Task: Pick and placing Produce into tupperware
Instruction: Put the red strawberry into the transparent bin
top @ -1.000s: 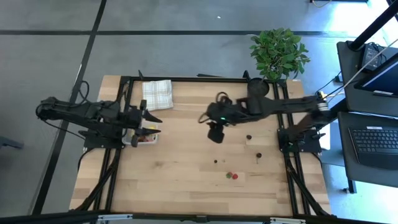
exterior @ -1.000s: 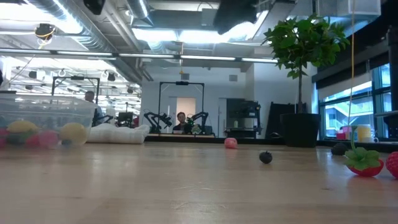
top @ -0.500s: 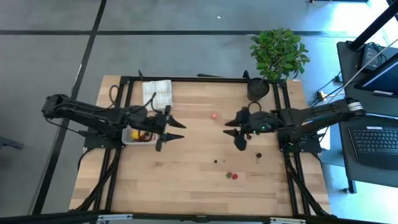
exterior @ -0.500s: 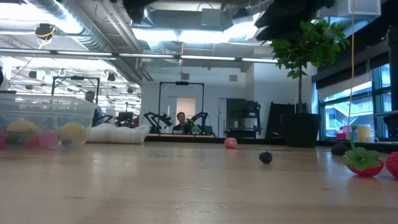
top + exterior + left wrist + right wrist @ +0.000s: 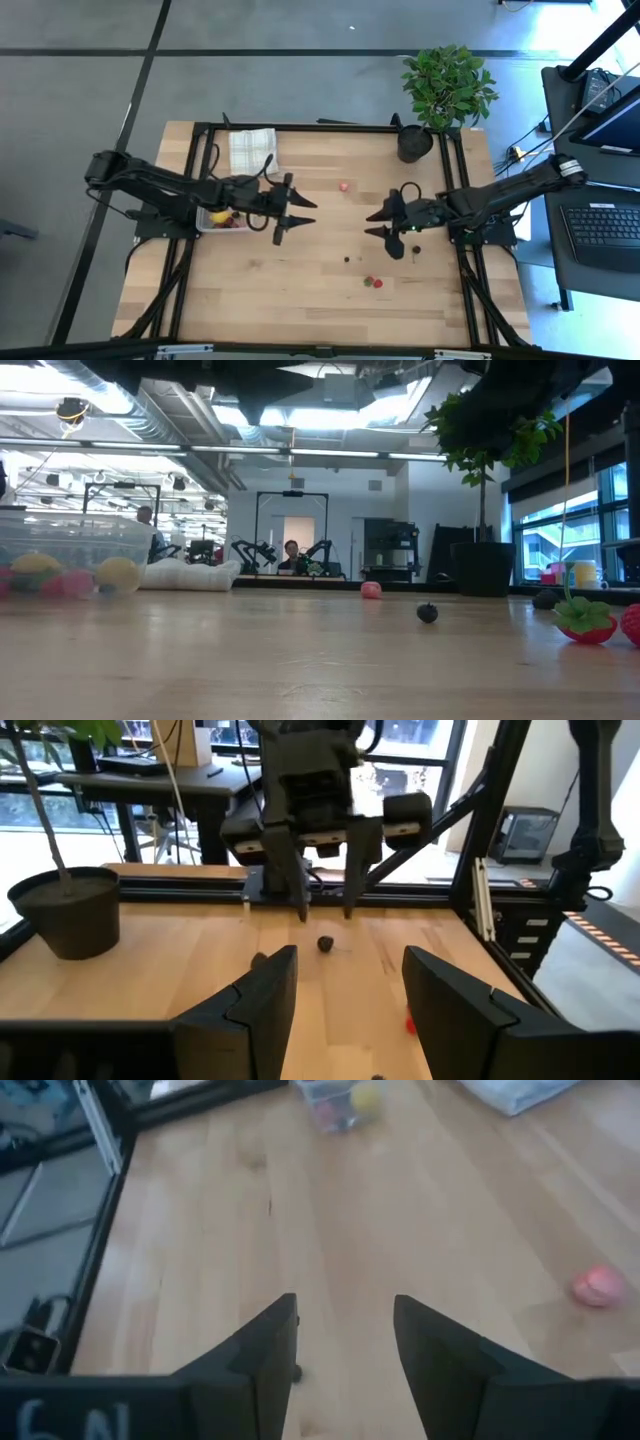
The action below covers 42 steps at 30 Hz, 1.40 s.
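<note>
Potted plant (image 5: 447,88) is set at the table's far right corner, folded checked cloth (image 5: 252,151) at far left. The tupperware (image 5: 224,219) sits at the left edge, yellow and pink produce seen inside. A pink piece (image 5: 343,185) lies mid-table, nothing beside it; strawberries (image 5: 373,283) and small dark cherries (image 5: 347,259) are scattered near right. Both arms are stretched well above the table toward the centre. Left gripper (image 5: 300,212) is part open, nothing held. Right gripper (image 5: 374,223) is likewise part open, nothing held.
</note>
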Motion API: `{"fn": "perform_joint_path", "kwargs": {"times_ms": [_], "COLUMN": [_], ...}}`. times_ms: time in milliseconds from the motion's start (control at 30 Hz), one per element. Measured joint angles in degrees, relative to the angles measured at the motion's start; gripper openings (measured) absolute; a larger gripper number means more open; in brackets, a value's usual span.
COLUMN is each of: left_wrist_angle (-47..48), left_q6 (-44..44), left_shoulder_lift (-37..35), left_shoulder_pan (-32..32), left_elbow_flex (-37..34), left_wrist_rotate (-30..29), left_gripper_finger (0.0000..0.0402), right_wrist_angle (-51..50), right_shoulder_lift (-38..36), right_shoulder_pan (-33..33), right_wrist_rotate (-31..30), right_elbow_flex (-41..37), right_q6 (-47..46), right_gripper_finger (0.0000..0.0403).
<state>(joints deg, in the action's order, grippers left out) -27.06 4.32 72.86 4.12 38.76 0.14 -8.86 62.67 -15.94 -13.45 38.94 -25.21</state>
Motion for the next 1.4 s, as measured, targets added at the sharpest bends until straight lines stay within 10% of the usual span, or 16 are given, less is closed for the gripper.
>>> {"fn": "perform_joint_path", "kwargs": {"times_ms": [433, 1000, 1400], "left_wrist_angle": [-0.7, -0.6, -0.5], "left_q6": [0.1, -1.8, -1.7], "left_shoulder_lift": [2.5, 2.5, 2.5], "left_shoulder_pan": [0.0, 0.0, 0.2], "left_elbow_flex": [0.0, 0.0, 0.0], "left_wrist_rotate": [0.0, -5.2, -5.2], "left_gripper_finger": [0.0176, 0.0176, 0.0176], "right_wrist_angle": [5.2, 4.8, 3.3], "right_shoulder_lift": [7.2, 29.8, 30.9], "right_shoulder_pan": [-11.5, -18.6, -18.6], "right_wrist_rotate": [13.1, 3.8, 3.9], "right_elbow_flex": [0.0, 6.8, 7.8], "right_q6": [-4.4, 4.5, 6.1], "right_gripper_finger": [0.0170, 0.0168, 0.0098]}}
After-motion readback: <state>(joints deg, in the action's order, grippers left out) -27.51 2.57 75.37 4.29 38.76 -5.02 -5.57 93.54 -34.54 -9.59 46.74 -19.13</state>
